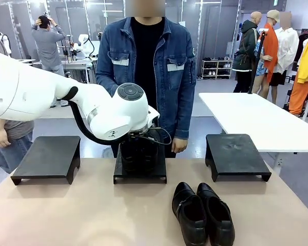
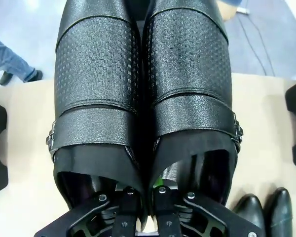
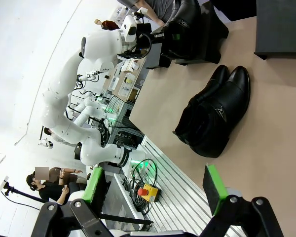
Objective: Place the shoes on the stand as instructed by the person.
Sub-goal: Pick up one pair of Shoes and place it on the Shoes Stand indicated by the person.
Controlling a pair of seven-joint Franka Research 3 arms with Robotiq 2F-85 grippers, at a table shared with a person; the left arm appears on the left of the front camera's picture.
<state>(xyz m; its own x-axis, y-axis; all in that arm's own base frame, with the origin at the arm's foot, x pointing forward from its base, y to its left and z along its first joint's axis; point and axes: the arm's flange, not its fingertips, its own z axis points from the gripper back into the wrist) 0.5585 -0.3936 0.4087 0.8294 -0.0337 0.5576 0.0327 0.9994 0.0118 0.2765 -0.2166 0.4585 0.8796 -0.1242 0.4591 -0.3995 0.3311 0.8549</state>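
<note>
My left gripper (image 2: 143,200) is shut on the inner collars of a black pair of shoes (image 2: 143,84) with textured uppers and buckled straps, pinching both shoes together. In the front view this held pair (image 1: 139,151) is at the middle stand (image 1: 139,174), just under my left wrist (image 1: 126,110); I cannot tell whether the soles rest on it. A second glossy black pair (image 1: 203,212) lies on the table in front of the right stand (image 1: 236,154). The person (image 1: 146,61) stands behind the middle stand with arms down. My right gripper (image 3: 155,192) hangs open, off to the side of that second pair (image 3: 214,116).
A third black stand (image 1: 46,159) sits at the left on the tan table (image 1: 92,215). A white table (image 1: 256,115) stands beyond at the right. A bystander's arm (image 1: 2,136) shows at the far left edge.
</note>
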